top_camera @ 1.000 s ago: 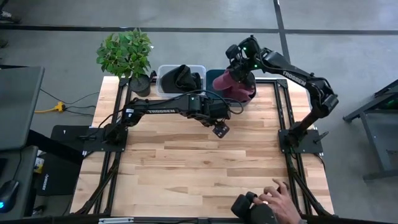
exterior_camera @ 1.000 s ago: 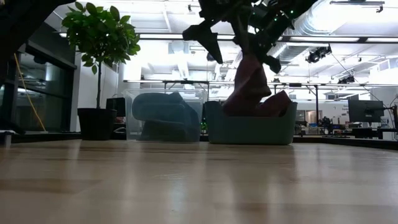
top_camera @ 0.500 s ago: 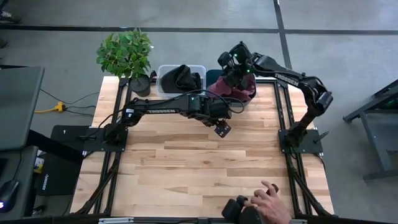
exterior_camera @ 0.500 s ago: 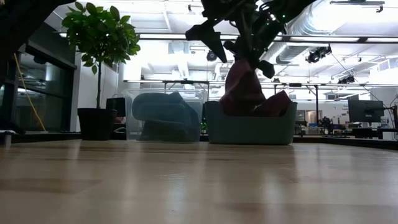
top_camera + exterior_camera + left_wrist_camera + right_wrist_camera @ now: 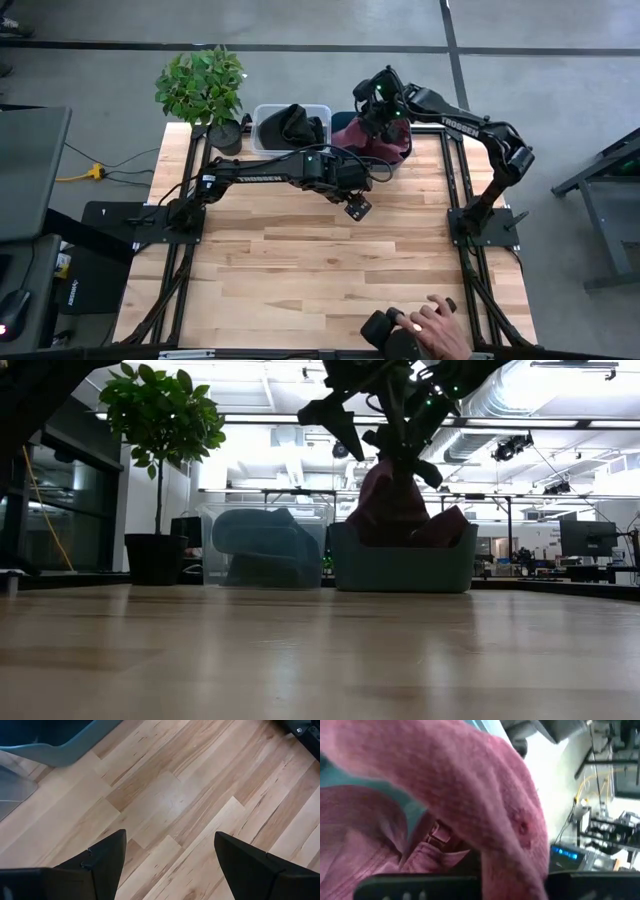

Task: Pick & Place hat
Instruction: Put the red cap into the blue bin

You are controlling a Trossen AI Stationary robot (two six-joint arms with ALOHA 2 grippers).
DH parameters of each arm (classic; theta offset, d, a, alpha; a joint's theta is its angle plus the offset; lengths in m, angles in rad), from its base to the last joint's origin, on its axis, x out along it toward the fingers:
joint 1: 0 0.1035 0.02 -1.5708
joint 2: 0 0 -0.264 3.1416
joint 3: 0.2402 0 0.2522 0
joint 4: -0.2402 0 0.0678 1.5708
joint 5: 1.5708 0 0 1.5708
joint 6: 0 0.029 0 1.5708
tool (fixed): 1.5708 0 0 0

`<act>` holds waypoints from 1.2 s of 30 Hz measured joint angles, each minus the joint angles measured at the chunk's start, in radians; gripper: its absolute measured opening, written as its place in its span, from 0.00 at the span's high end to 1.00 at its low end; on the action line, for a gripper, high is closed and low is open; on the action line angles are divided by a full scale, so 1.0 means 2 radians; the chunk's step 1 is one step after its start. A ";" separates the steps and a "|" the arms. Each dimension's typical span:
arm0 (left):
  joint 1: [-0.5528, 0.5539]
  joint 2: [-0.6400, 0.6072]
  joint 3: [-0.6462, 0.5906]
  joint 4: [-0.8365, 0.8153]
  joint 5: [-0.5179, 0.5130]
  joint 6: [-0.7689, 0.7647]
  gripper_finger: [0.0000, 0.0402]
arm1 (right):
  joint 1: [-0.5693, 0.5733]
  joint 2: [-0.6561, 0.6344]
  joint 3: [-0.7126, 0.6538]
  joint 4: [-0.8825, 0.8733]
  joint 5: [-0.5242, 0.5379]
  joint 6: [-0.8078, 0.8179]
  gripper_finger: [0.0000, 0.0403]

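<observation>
A maroon knit hat [image 5: 378,141] hangs at the table's far edge, its lower part inside a teal bin [image 5: 400,570]. My right gripper [image 5: 378,110] stands right above it, shut on the hat's top; the hat [image 5: 470,795] fills the right wrist view. My left gripper [image 5: 355,208] hovers open over the bare wooden table [image 5: 320,270] near its middle, with only the boards between its fingers [image 5: 105,860]. My right gripper pinches a bunched fold at the top of the hat [image 5: 512,870] between its two fingers. It comes slanting down from above and the table's right. The hat [image 5: 390,510] hangs below the fingers, its lower end resting in the teal bin.
A clear bin [image 5: 290,125] with a dark hat in it stands left of the teal bin. A potted plant [image 5: 200,85] fills the far left corner. A person's hand [image 5: 435,322] on a dark device is at the near edge.
My right gripper has gone down and a little toward the table's left with the hat. The hat has sunk deeper into the teal bin and bulges wider there than before.
</observation>
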 joint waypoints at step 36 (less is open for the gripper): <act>0.000 0.000 0.000 -0.001 0.000 0.000 0.29 | -0.004 0.000 0.000 -0.070 0.047 0.228 0.62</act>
